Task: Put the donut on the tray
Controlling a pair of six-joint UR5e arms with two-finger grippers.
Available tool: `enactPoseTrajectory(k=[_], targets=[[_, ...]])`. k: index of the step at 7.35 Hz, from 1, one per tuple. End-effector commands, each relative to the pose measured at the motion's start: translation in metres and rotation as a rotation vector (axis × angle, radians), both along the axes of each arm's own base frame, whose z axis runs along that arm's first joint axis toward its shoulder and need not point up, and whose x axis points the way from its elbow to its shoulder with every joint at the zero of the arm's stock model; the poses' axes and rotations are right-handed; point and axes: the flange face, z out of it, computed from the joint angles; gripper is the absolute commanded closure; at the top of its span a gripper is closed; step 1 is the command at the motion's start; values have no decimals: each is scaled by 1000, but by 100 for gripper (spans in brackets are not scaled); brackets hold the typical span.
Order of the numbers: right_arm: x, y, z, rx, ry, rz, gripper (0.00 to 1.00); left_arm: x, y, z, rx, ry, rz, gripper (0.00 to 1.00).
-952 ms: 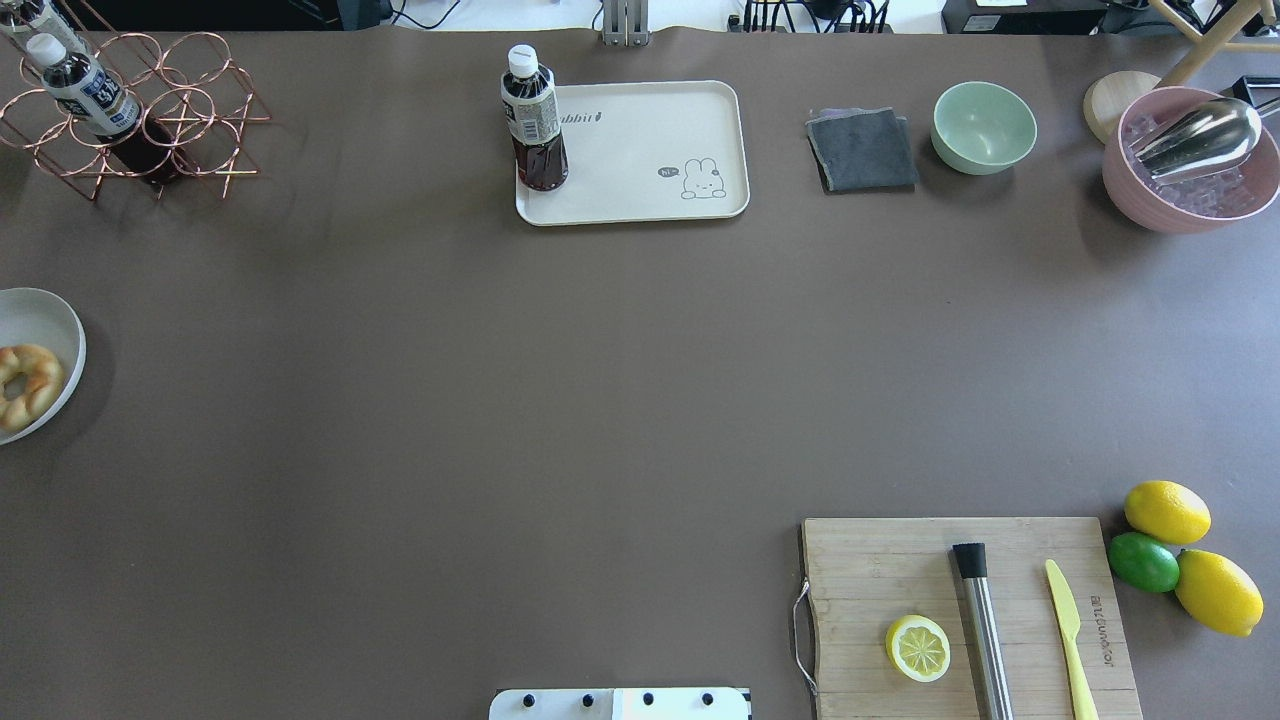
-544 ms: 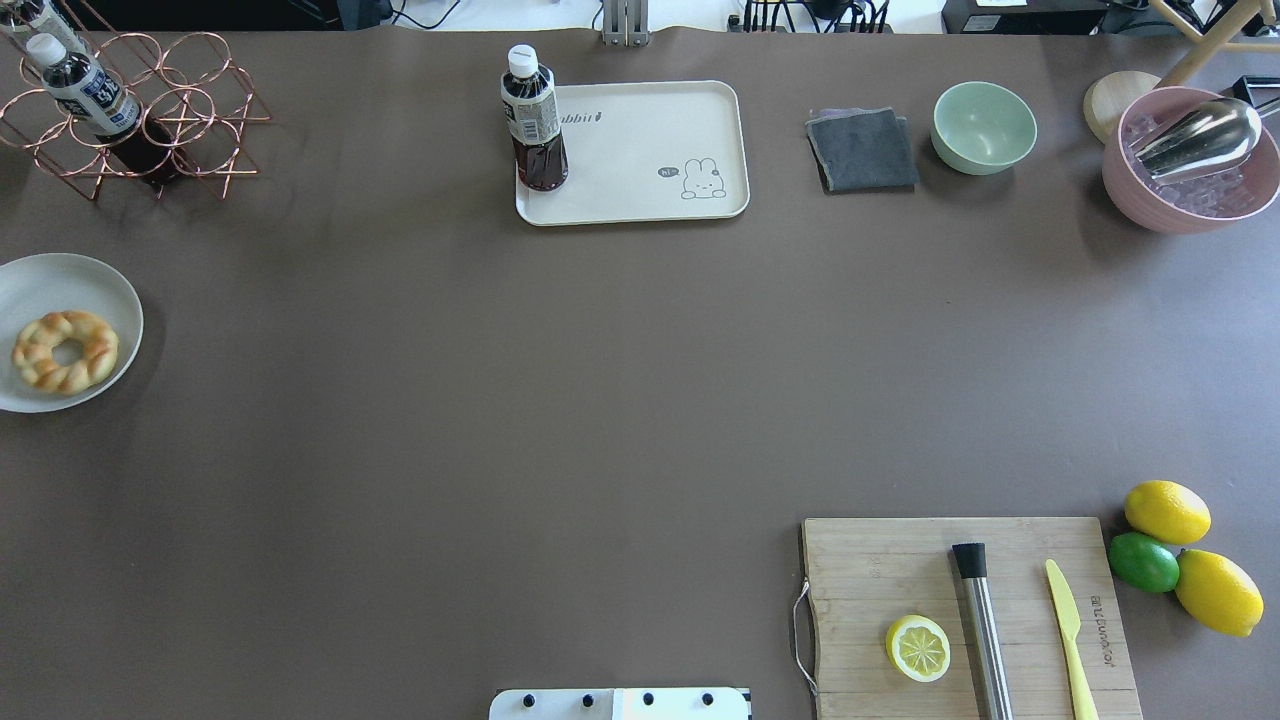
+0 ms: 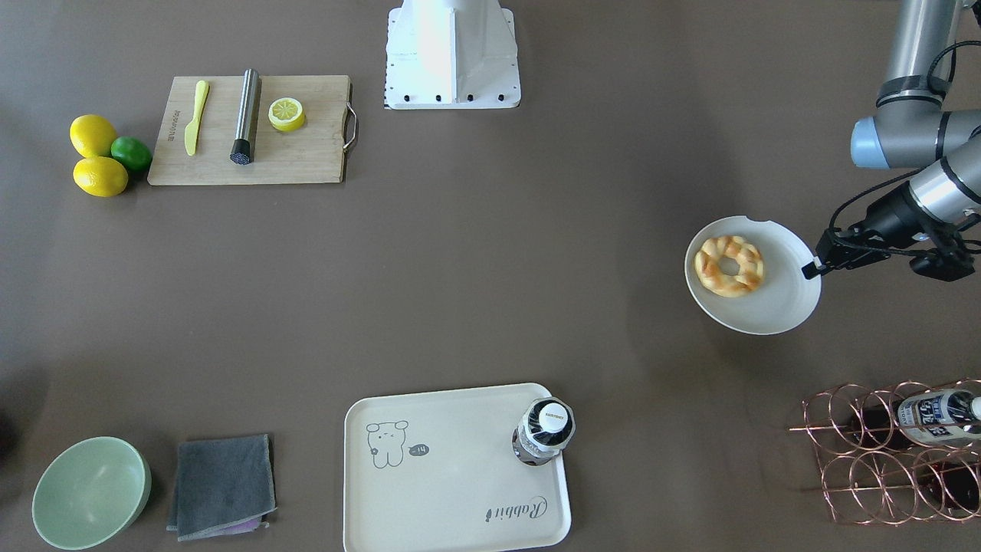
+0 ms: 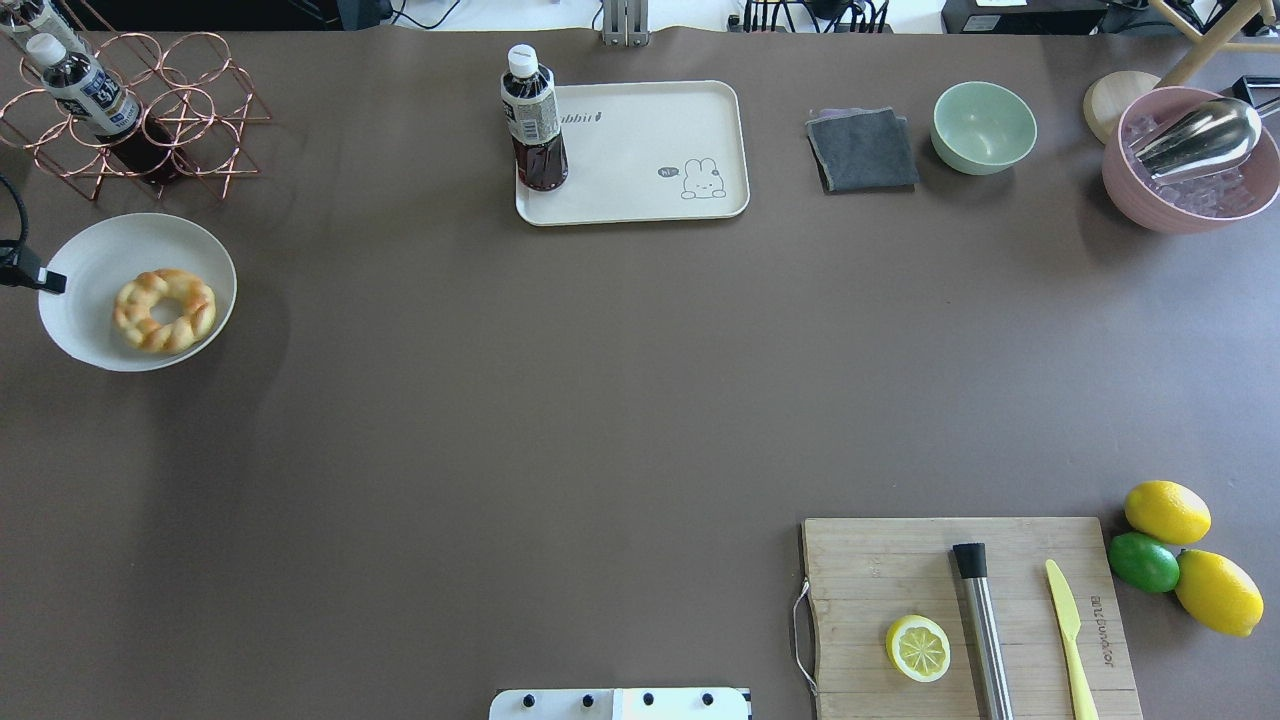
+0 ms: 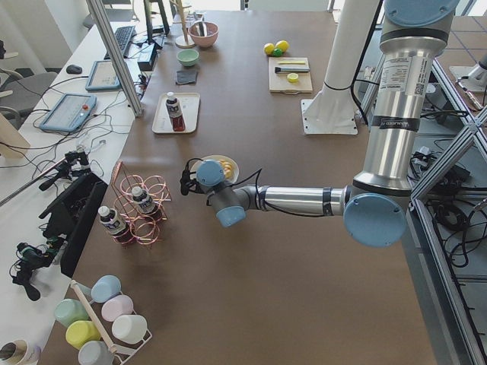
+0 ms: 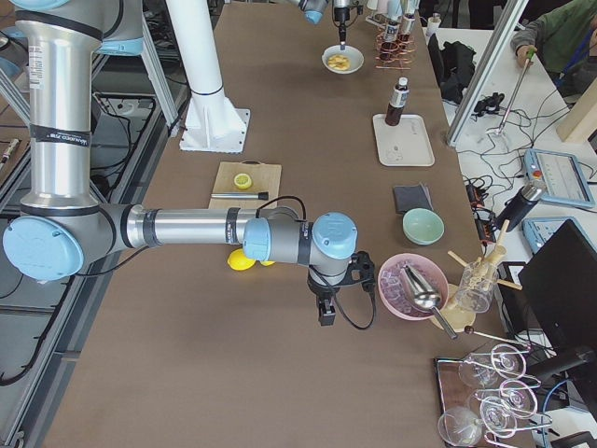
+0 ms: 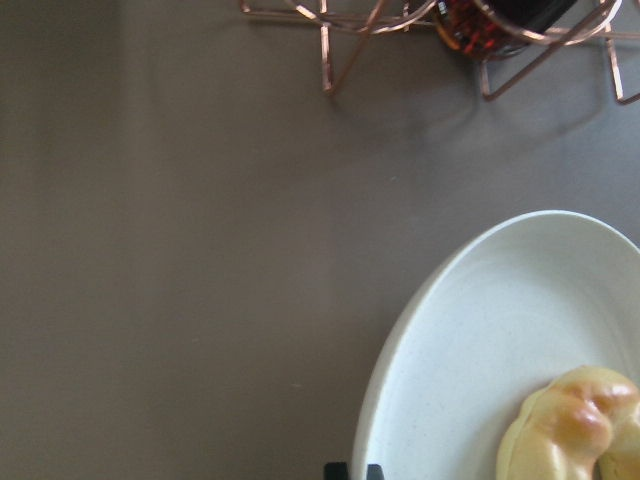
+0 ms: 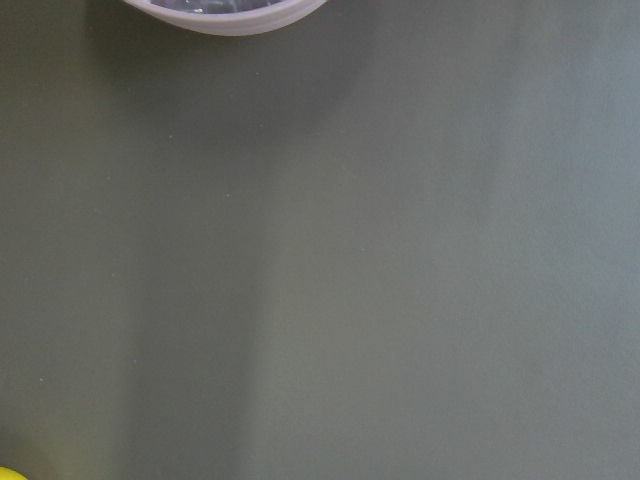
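Observation:
The donut [image 4: 164, 310] is a golden braided ring lying on a round white plate [image 4: 90, 260] at the table's left side. My left gripper [image 4: 50, 284] is shut on the plate's left rim and holds the plate slightly above the table; it also shows in the front view [image 3: 811, 268] beside the donut [image 3: 728, 265]. In the left wrist view the plate [image 7: 470, 340] and part of the donut [image 7: 580, 430] fill the lower right. The cream tray [image 4: 640, 160] lies at the far centre. My right gripper [image 6: 324, 315] hangs near the pink bowl; I cannot tell whether it is open.
A dark drink bottle [image 4: 533, 120] stands on the tray's left end. A copper wire rack [image 4: 150, 110] with bottles is just beyond the plate. A cutting board [image 4: 880, 600] with a lemon half, a grey cloth [image 4: 862, 150] and a green bowl [image 4: 984, 126] are on the right.
The plate with the donut has moved right and farther from the robot, from the overhead view's left edge fully into view. The left gripper's tip now shows at its rim.

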Motion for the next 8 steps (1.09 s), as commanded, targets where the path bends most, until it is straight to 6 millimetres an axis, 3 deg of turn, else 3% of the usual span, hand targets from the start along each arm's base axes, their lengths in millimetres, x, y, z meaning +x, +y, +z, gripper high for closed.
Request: enactPoseTrajectory(k=[1, 3, 5, 6, 7, 8], targets=[[1, -1, -37, 200, 24, -1, 0, 96, 42, -101, -74, 158, 3, 100], [-19, -5, -50, 216, 1, -28, 0, 196, 90, -159, -82, 209, -19, 100], [-71, -14, -68, 160, -37, -44, 0, 285, 111, -257, -97, 208, -67, 100], [-102, -16, -86, 135, -58, -15, 0, 319, 143, -310, -100, 172, -62, 100], [-127, -15, -96, 120, -87, 22, 0, 338, 164, -352, -118, 171, -73, 100], [-157, -10, -107, 88, -117, 48, 0, 354, 175, -376, -139, 166, -89, 100]])
